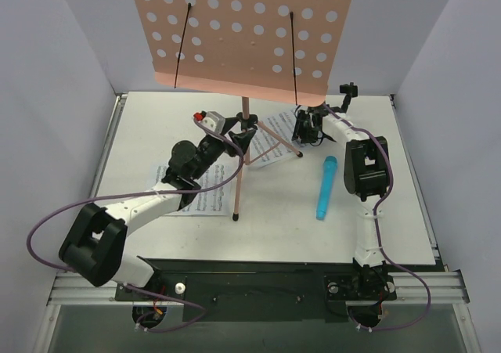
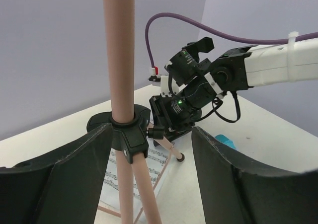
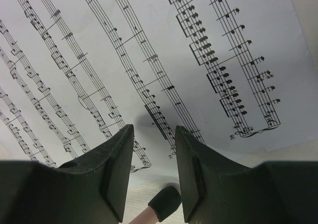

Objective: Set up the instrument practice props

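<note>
Left tool (image 2: 154,134), wide open, straddled the music-stand pole (image 2: 119,55); right tool (image 3: 154,132), half-open and empty, hovered over sheet music (image 3: 124,45) legible only wrist-side.

Two robot arms are bolted at the near edge of a table (image 1: 407,220). The left arm (image 1: 149,204) stretches high and diagonally toward the table's middle, and the left gripper (image 1: 243,134) has its jaws wide apart. The right arm (image 1: 364,165) folds at the elbow near the right edge. The right gripper (image 3: 154,134) points down near the far edge, jaws narrowly parted.
</note>
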Action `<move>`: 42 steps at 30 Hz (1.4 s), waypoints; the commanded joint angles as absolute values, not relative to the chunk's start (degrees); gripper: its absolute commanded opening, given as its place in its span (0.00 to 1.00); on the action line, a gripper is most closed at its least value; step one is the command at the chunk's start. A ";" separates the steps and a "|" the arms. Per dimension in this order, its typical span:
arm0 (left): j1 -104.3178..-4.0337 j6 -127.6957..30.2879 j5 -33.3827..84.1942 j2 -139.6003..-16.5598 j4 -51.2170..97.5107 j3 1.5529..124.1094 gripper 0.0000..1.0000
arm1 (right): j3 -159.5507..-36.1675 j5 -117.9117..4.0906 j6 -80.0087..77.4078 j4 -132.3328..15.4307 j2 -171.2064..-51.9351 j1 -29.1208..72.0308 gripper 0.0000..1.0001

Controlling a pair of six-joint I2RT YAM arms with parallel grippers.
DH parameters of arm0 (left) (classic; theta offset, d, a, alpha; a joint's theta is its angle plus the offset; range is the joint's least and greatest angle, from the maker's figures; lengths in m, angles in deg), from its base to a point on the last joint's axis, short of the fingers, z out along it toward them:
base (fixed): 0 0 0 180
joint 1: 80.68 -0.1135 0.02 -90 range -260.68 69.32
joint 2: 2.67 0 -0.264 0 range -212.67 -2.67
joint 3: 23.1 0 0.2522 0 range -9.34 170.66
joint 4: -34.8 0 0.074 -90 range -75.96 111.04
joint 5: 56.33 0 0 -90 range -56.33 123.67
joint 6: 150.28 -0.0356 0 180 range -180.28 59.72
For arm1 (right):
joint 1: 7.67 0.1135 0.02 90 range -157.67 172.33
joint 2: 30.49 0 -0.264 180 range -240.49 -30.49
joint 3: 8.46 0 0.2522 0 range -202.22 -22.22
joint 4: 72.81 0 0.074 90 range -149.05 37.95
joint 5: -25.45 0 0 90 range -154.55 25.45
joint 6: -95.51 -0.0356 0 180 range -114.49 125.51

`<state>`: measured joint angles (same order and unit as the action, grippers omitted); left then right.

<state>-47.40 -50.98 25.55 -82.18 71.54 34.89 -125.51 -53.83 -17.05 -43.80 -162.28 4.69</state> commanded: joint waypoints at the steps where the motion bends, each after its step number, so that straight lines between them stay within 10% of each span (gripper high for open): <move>1: -47.45 -54.92 26.55 -86.07 80.54 40.93 0.75 | -124.53 -53.13 -16.28 -40.77 -162.24 4.54 0.35; 19: -47.98 -59.84 27.78 -99.34 80.97 54.73 0.74 | -124.79 -51.72 -16.37 -40.59 -162.68 4.54 0.35; 22: -47.98 -59.93 27.78 -101.81 83.44 56.05 0.63 | -124.79 -51.72 -16.37 -40.41 -162.59 4.55 0.35; 29: -47.89 -59.49 29.10 -104.01 83.36 58.78 0.00 | -125.49 -52.07 -16.28 -39.36 -163.20 4.55 0.35; 42: -50.09 -58.53 25.93 -102.34 80.02 62.12 0.00 | -124.53 -56.46 -17.34 -33.12 -162.51 4.81 0.30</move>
<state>-48.62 -57.17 27.95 -103.42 80.66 57.69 -125.66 -53.59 -17.03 -41.53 -162.28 4.69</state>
